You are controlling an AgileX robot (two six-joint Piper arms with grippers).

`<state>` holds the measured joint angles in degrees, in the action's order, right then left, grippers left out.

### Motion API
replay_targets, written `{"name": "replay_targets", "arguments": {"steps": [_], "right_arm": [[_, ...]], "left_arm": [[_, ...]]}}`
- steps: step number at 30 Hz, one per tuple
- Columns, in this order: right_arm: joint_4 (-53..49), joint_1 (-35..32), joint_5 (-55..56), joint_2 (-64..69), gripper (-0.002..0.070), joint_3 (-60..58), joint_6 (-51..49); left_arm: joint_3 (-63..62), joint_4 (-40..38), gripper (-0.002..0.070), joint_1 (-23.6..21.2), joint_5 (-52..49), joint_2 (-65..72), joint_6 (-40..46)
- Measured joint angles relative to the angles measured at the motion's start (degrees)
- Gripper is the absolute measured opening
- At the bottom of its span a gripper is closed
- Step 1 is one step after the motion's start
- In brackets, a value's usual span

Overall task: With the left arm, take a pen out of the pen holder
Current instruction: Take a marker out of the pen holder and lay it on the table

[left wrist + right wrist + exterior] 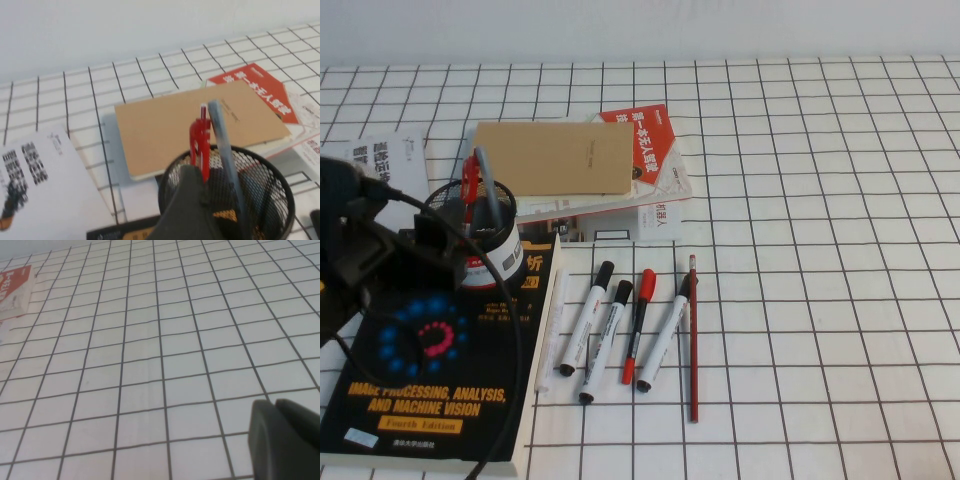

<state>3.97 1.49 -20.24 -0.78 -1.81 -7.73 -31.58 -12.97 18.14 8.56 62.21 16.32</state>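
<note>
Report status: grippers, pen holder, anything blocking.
Left gripper beside pen holder, over book. Red pen, grey pen standing in holder. Right gripper shut over grid table. Nothing blocks holder's top.

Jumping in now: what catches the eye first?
A black mesh pen holder on the dark textbook, table's left, holds a red pen and a grey pen; the left gripper sits beside it. Right of it, marker pens lie in a row. The right gripper hangs above the checked cloth.
</note>
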Motion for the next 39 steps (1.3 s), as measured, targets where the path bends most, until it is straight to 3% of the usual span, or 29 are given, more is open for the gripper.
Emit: {"name": "replay_targets", "arguments": {"steps": [8,23,32,39], "right_arm": [[0.00,0.00,0.00,0.00,-0.0017,0.00,0.00],[0.00,0.00,0.00,0.00,-0.0016,0.00,0.00],[0.00,0.00,0.00,0.00,-0.0017,0.00,0.00],[0.00,0.00,0.00,0.00,-0.0017,0.00,0.00]], "left_arm": [[0.00,3.28,0.0523,0.00,13.36,6.72,-0.48],[-5.92,9.04,0.0519,0.00,17.40,19.75,-3.75],[-6.57,10.08,0.0379,-1.87,18.02,21.50,-2.37],[-6.57,10.08,0.0345,-3.27,18.39,21.63,-2.00]]}}
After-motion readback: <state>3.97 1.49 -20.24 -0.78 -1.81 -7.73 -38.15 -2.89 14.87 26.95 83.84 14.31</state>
